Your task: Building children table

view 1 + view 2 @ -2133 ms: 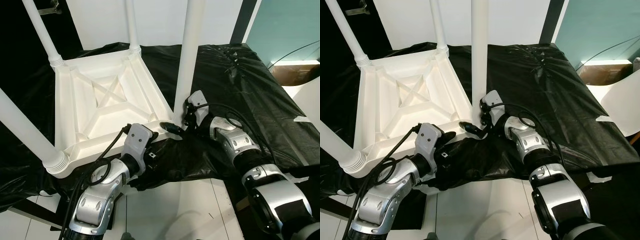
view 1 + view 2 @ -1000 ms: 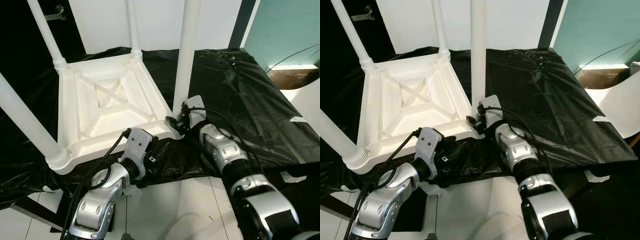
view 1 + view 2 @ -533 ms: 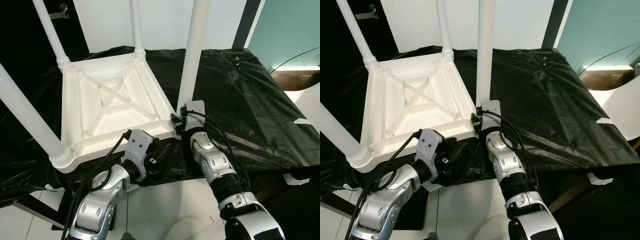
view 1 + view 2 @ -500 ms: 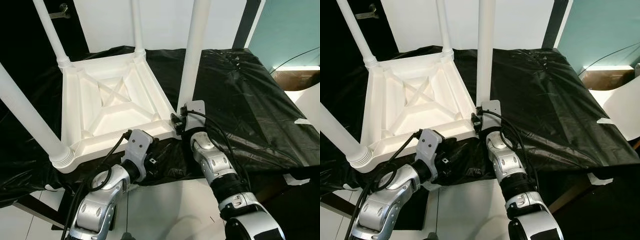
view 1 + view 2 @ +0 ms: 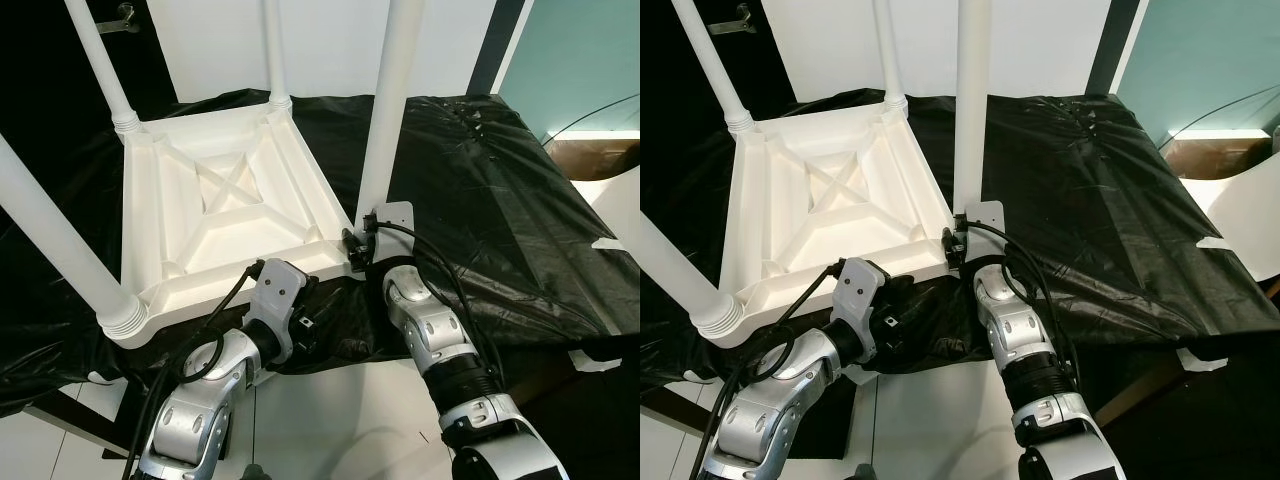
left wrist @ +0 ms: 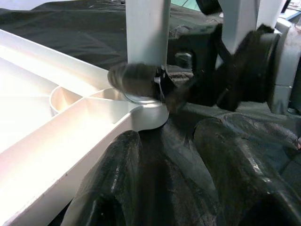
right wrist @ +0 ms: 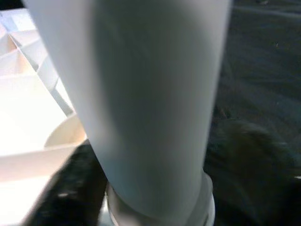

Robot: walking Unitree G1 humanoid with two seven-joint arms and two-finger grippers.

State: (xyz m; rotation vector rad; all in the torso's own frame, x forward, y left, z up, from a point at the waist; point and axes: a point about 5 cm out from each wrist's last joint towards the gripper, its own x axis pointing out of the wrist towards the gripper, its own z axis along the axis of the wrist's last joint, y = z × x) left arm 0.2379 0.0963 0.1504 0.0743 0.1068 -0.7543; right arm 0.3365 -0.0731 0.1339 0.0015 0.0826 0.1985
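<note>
We have the white plastic table [image 5: 215, 215] upside down on the black sheet [image 5: 480, 190], ribbed underside up, its smooth round legs standing vertical. Our right gripper [image 5: 358, 243] is nearer the job, its black fingers open around the base of the near-right leg [image 5: 385, 100], right where that leg meets its corner socket. Our left gripper [image 6: 169, 188] waits with fingers spread just beside the table's front rim, held above the crinkled plastic.

black plastic sheet [image 5: 480, 190], white wall [image 5: 330, 45], teal panel [image 5: 580, 60]
</note>
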